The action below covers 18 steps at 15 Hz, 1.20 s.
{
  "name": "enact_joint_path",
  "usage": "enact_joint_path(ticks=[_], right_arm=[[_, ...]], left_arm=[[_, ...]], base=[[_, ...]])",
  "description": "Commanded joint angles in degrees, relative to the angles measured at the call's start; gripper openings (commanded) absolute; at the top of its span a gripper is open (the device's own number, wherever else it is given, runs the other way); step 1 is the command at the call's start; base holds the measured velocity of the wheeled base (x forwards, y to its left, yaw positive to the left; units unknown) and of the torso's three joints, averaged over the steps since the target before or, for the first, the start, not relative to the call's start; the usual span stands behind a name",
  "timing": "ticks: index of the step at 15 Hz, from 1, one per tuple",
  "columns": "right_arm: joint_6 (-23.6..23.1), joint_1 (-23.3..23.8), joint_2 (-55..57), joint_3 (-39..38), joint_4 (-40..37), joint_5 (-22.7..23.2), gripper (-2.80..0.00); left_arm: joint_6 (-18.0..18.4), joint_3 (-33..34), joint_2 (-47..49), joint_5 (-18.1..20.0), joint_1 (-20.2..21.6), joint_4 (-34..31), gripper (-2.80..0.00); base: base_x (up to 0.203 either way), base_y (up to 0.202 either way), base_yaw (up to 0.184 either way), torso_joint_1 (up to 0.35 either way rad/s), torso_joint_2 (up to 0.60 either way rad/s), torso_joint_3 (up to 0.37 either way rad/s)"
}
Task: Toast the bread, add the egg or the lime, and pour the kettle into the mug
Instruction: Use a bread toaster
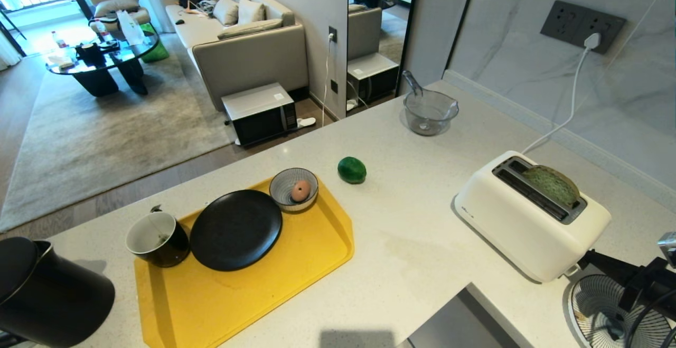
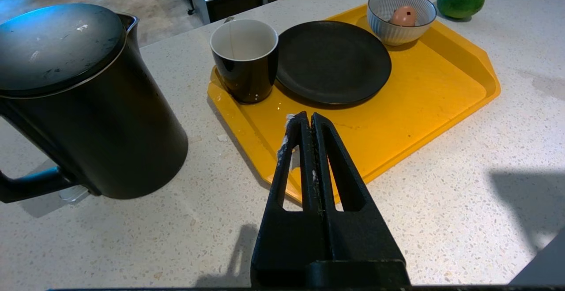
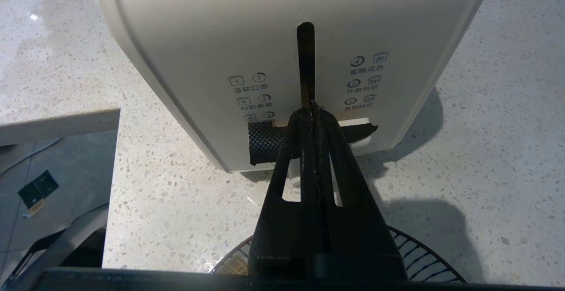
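1. Right end effector: fingers pressed together, nothing between them; tips at the lever slot on the toaster's end panel, just above the lever with its black mesh-pattern grip, low in the slot. Touching or not: cannot tell.
2. Toaster: white, two slots, on the counter at right; white cord running up to a plug in the grey wall socket.
3. End panel writing, right wrist view: circled numerals 1, 2, 3 on one side of the slot and 4, 5, 6 on the other, each beside a small bread icon with a line of Chinese characters underneath; too fine to read with certainty. Small dark mark low on the toaster's long side in the head view, illegible.
4. Bread: pale green slice, brown crust, standing in the slot nearer the wall, top protruding.
5. Left end effector: closed and empty, held up short of the near edge of the yellow tray.
6. On the tray: mug, black outside, white inside, touching or just beside the black plate; blue-striped bowl with a brown egg at the far corner.
7. Lime: on the bare counter, just beyond the tray's far corner.
8. Kettle: matte black, lid on, at the counter's left, near the mug.
9. Glass bowl with a utensil: far side of the counter.
10. Striped round dish: below the right arm, near the toaster.
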<state>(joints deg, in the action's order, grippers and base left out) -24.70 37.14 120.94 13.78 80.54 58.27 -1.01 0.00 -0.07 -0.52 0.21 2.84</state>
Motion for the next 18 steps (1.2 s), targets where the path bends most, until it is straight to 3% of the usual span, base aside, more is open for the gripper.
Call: enact_joint_path(ticks=[1, 18], right_arm=[[-0.2, -0.1, 0.0, 0.0, 0.5, 0.4, -2.80], [0.0, 1.4, -2.4, -0.3, 0.4, 0.4, -2.80]], left_arm=[[0.0, 0.9, -0.1, 0.0, 0.1, 0.1, -2.80], [0.0, 0.9, -0.1, 0.0, 0.0, 0.1, -2.80]], base=[[0.000, 0.000, 0.000, 0.000, 0.00, 0.000], [0.000, 0.000, 0.000, 0.000, 0.00, 0.000]])
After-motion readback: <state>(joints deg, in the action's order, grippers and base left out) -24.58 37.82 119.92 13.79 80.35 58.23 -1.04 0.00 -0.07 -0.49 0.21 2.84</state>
